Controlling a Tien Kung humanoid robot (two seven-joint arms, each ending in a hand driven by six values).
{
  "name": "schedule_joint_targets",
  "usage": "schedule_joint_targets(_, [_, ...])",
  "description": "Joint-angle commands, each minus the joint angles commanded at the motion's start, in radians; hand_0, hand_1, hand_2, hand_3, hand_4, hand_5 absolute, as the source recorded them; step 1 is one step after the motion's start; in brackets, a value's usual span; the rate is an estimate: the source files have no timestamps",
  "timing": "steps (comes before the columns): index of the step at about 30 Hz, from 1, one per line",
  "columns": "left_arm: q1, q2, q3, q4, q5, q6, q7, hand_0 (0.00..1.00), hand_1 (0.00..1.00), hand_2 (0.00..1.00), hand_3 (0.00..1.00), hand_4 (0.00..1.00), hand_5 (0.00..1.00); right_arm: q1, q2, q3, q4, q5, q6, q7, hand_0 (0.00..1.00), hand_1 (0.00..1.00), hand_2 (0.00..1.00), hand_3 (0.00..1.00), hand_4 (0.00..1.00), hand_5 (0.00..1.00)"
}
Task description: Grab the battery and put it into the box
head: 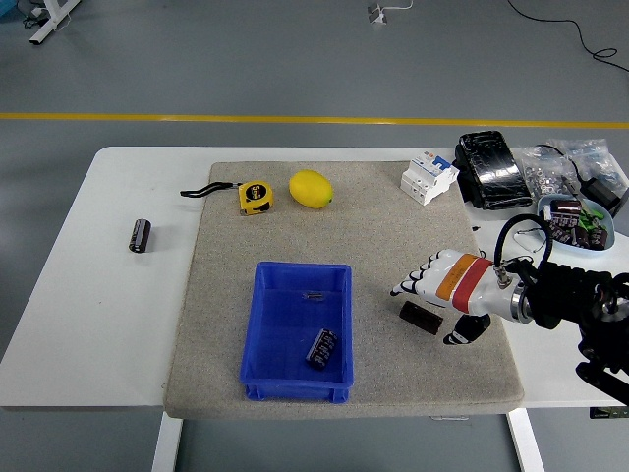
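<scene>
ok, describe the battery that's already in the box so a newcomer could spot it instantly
Start at the grey mat covering the middle of the white table; near its front edge sits a blue box. The battery lies inside, by the box's right wall. It is the only dark cylinder inside the box: another lies on the bare table far left, and a dark object lies on the mat by the right hand.

Black cylindrical battery (322,348) lying tilted inside open blue box (265,324), near its front right corner

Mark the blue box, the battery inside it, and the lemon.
blue box (265,317): head view, left wall.
battery (322,348): head view, middle of its body, lying in the box.
lemon (311,189): head view, centre of the fruit.
</scene>
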Motion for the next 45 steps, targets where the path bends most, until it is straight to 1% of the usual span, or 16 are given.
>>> schedule_joint_targets(4, [0.0,-0.001,0.0,0.0,-0.002,0.001,0.0,0.61,0.545,0.602,0.619,0.616,0.679,0.034,-0.004,-0.038,-0.006,-0.015,-0.018,0.011,0.63,0.662,0.796,0.857,0.991,0.174])
schedule_joint_targets(8, [0.001,-0.003,-0.002,-0.001,0.0,0.0,0.0,0.61,0.55,0.606,0.619,0.616,0.679,0.065,0.005,-0.079,-0.021,-0.036,-0.032,0.024,0.631,0.662,0.797,0.856,0.989,0.175])
schedule_joint_targets(19, [0.005,-0.005,-0.018,-0.003,0.03,-0.007,0.01,0.611,0.549,0.606,0.618,0.616,0.679,0.117,0.064,-0.165,-0.087,-0.036,-0.036,0.032,0.63,0.661,0.797,0.856,0.985,0.171])
schedule_joint_targets(25, [0.003,-0.004,-0.026,-0.004,0.045,-0.011,0.013,0.61,0.549,0.606,0.618,0.615,0.679,0.134,0.076,-0.187,-0.123,-0.036,-0.045,0.039,0.629,0.661,0.797,0.851,0.981,0.17])
schedule_joint_targets(27, [0.003,-0.004,-0.027,-0.005,0.045,-0.011,0.013,0.61,0.55,0.606,0.619,0.615,0.679,0.138,0.078,-0.192,-0.132,-0.036,-0.049,0.042,0.615,0.655,0.794,0.845,0.973,0.167])
schedule_joint_targets(36, [-0.004,-0.008,-0.031,-0.006,0.055,-0.013,0.016,0.61,0.551,0.607,0.618,0.615,0.678,0.161,0.102,-0.228,-0.177,-0.036,-0.082,0.059,0.604,0.651,0.787,0.838,0.964,0.161])
schedule_joint_targets(38, [-0.005,-0.009,-0.03,-0.006,0.054,-0.013,0.016,0.61,0.551,0.607,0.618,0.615,0.678,0.165,0.104,-0.235,-0.185,-0.036,-0.088,0.062,0.604,0.651,0.787,0.838,0.964,0.161])
schedule_joint_targets(39, [-0.006,-0.009,-0.03,-0.006,0.054,-0.013,0.016,0.611,0.551,0.607,0.617,0.614,0.678,0.166,0.105,-0.238,-0.19,-0.036,-0.093,0.062,0.594,0.64,0.777,0.818,0.957,0.16])
schedule_joint_targets(44, [-0.01,-0.011,-0.027,-0.006,0.048,-0.011,0.014,0.611,0.555,0.608,0.617,0.614,0.678,0.171,0.106,-0.248,-0.203,-0.036,-0.113,0.069,0.594,0.64,0.777,0.818,0.957,0.16])
schedule_joint_targets(45, [-0.011,-0.011,-0.028,-0.006,0.048,-0.011,0.014,0.611,0.555,0.608,0.617,0.614,0.678,0.172,0.106,-0.251,-0.206,-0.036,-0.117,0.071,0.583,0.63,0.757,0.802,0.952,0.162])
